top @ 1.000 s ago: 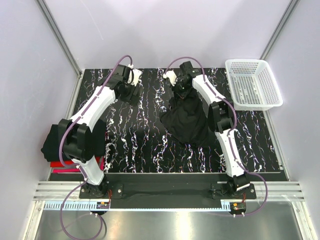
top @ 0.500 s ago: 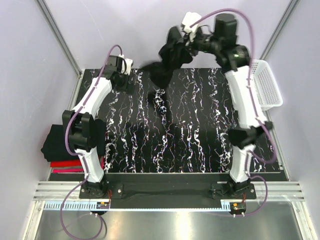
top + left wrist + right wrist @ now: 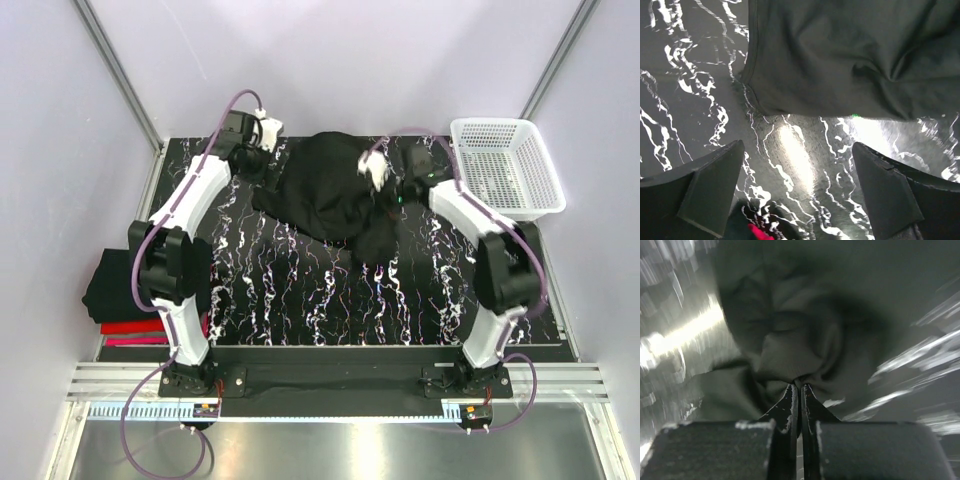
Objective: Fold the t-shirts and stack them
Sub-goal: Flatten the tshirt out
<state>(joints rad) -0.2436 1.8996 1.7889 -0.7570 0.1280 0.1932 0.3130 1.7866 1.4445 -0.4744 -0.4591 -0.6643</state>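
A black t-shirt (image 3: 325, 190) lies spread and rumpled on the far middle of the marbled table. My right gripper (image 3: 385, 190) is shut on a pinch of its cloth (image 3: 790, 360) near the shirt's right side. My left gripper (image 3: 262, 165) is open and empty, just left of the shirt's edge (image 3: 752, 90), above bare table. A stack of folded t-shirts (image 3: 112, 295), black on top of red and pink, lies on the table's near left corner.
A white mesh basket (image 3: 505, 168) stands at the far right of the table. Purple walls close in at the back and sides. The table's near half (image 3: 350, 300) is bare marble pattern except for the folded stack at its left.
My right gripper lifted the black shirt high, swung it back and has now come down, and the shirt is spread across the far middle. My left gripper stayed near the far left.
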